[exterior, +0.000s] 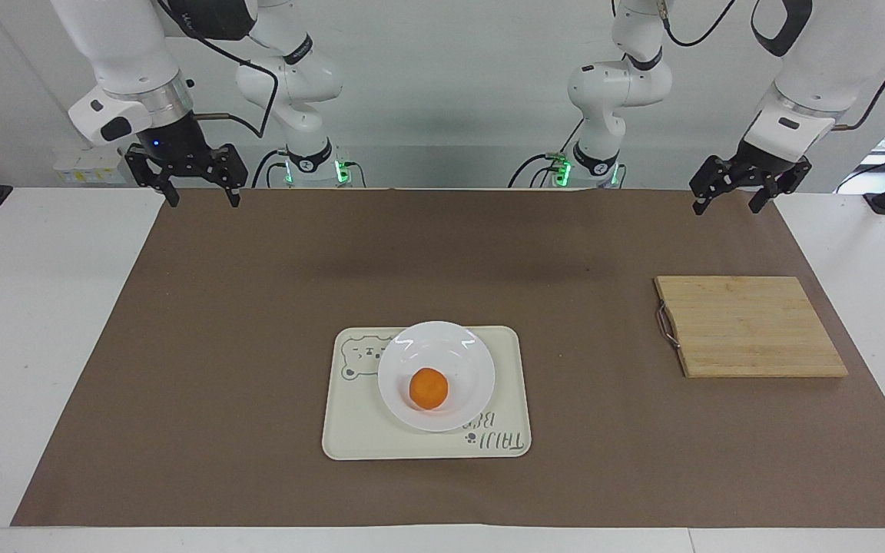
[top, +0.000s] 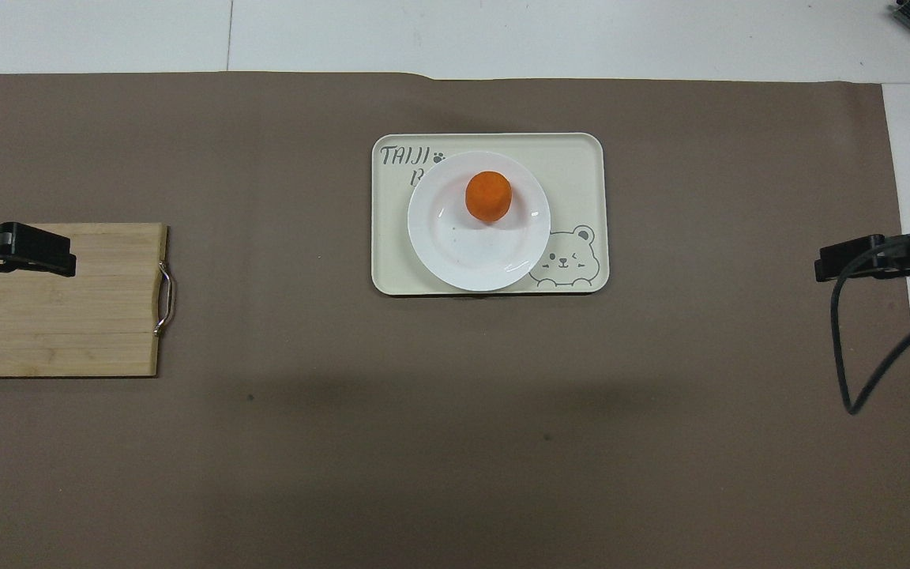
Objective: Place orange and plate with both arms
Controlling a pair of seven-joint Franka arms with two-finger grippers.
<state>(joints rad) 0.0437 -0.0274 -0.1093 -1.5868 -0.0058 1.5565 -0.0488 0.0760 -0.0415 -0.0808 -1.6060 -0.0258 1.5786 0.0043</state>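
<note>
You have the orange (exterior: 428, 388) sitting in the plate (exterior: 473, 361), off-centre toward the rim farther from the robots, and the plate rests on the cream tray (exterior: 504, 415) mid-tabletop, which suggests the placing is already done, the fruit cradled by the raised rim so it cannot roll; the right tool (exterior: 197, 192) hangs released, fingers spread and empty, above the brown mat's (exterior: 258, 307) corner at its own end, raised well apart from the tray so nothing gets knocked; the left tool (exterior: 733, 196) is likewise spread and holds nothing, up over the mat's edge near the wooden cutting board (exterior: 750, 326); judging by this, the left arm is parked and waiting, the right still drifting outward, both clear of the plate.
</note>
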